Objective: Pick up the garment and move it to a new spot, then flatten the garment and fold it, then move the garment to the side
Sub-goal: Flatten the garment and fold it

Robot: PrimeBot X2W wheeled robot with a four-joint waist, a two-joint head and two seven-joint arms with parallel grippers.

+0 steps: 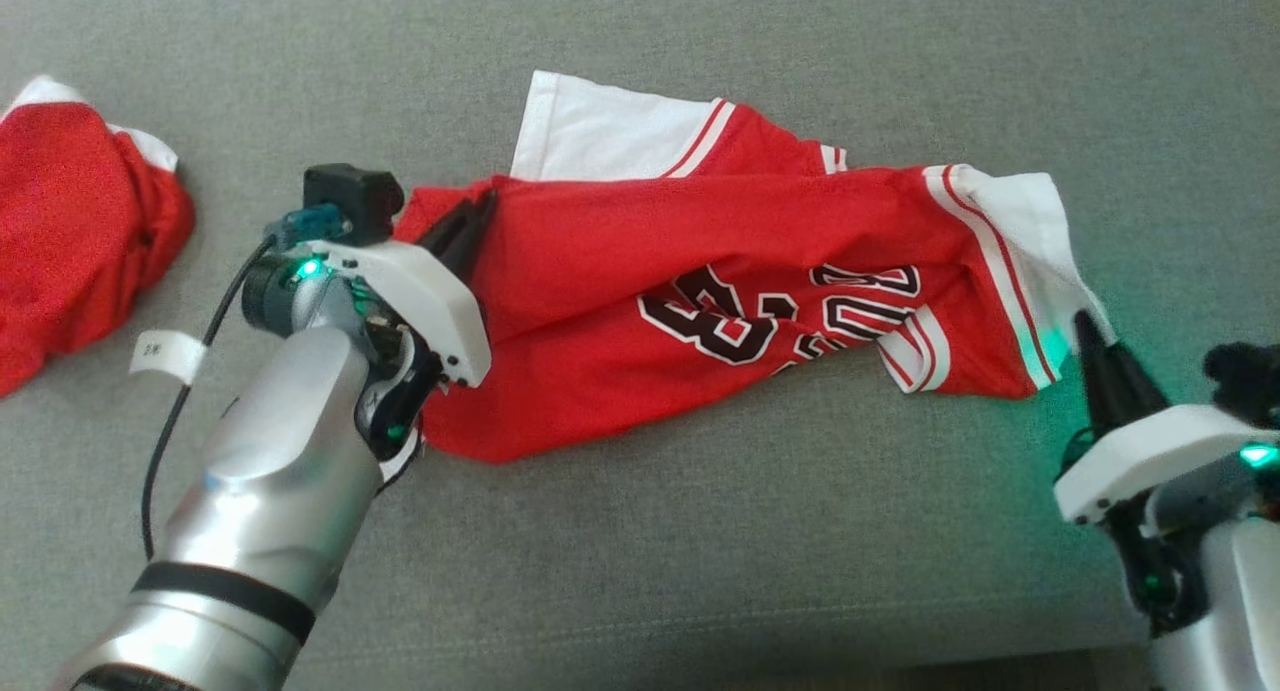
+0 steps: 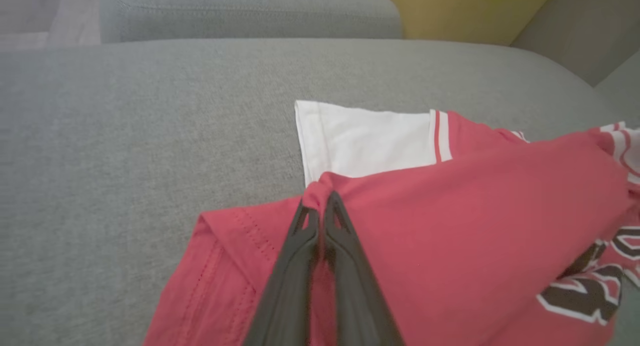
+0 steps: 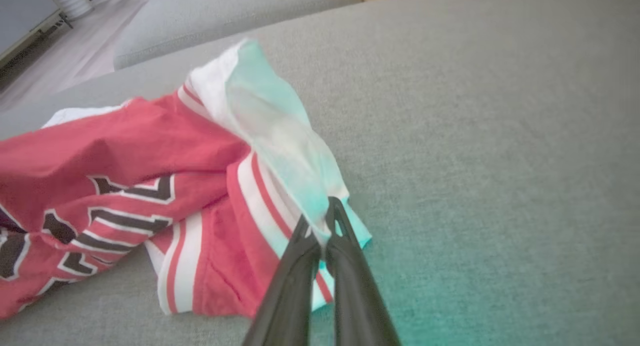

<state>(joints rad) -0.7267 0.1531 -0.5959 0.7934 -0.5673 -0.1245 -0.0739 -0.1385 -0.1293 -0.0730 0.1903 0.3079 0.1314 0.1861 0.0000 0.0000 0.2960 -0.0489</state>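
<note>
The garment (image 1: 700, 271) is a red jersey with white sleeves and black-and-white numbers, lying crumpled across the grey cushion. My left gripper (image 1: 478, 211) is shut on a pinch of red fabric near the jersey's hem; in the left wrist view that gripper (image 2: 320, 198) has the garment (image 2: 450, 211) bunched between its fingertips. My right gripper (image 1: 1085, 323) is shut on the white sleeve edge at the jersey's right end. The right wrist view has that gripper (image 3: 320, 218) pinching the white cloth of the garment (image 3: 150, 155), tinted green by the wrist light.
A second red and white garment (image 1: 70, 231) lies bunched at the far left of the grey cushion (image 1: 700, 571). The cushion's front edge runs along the bottom of the head view. A yellow pillow (image 2: 465, 10) sits beyond the cushion's far edge.
</note>
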